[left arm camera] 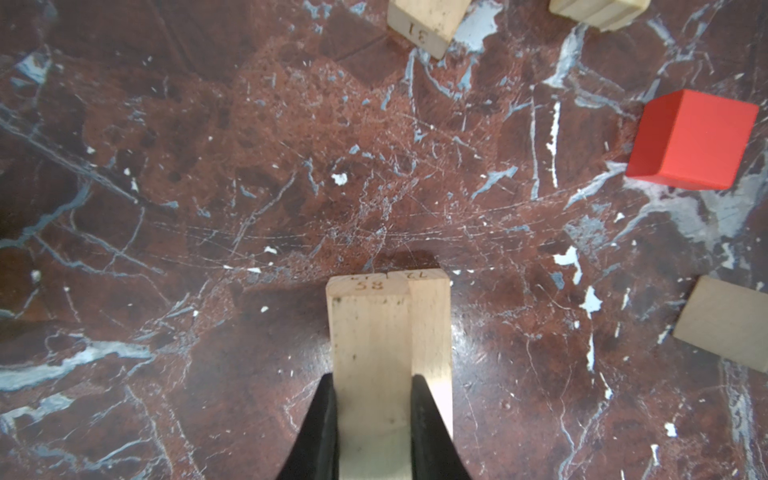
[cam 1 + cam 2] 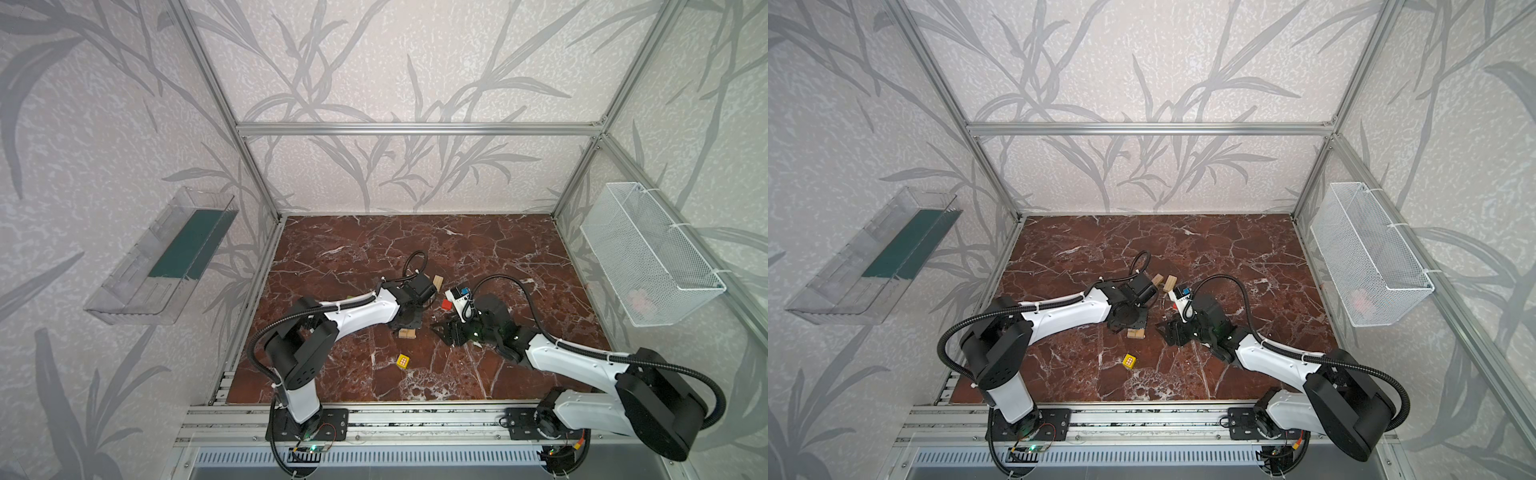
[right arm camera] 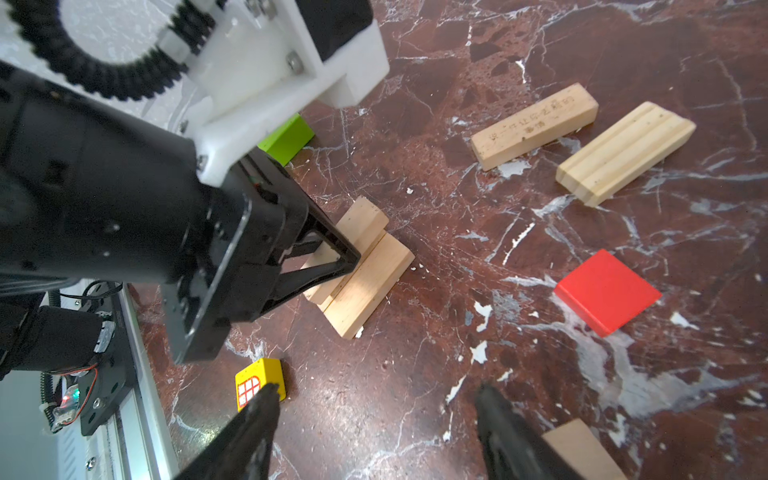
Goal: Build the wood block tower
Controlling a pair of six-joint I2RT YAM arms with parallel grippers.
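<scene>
Pale wood: pinching one bar (image 1: 370,353) in left fingers (image 1: 322,428), laying it on top of two others, seemingly a base pair; holding right fingers (image 3: 249,432) spread, clear.

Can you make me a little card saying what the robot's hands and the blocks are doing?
Left gripper: fingers shut on a pale bar
Second pale bar: lying under the held one, beside a third
Right gripper: open, holding nothing
Red cube: loose on the table
Yellow cube: loose on the table
Green bar: partly hidden behind the left arm
Stacked so far: the held bar, on two others
</scene>
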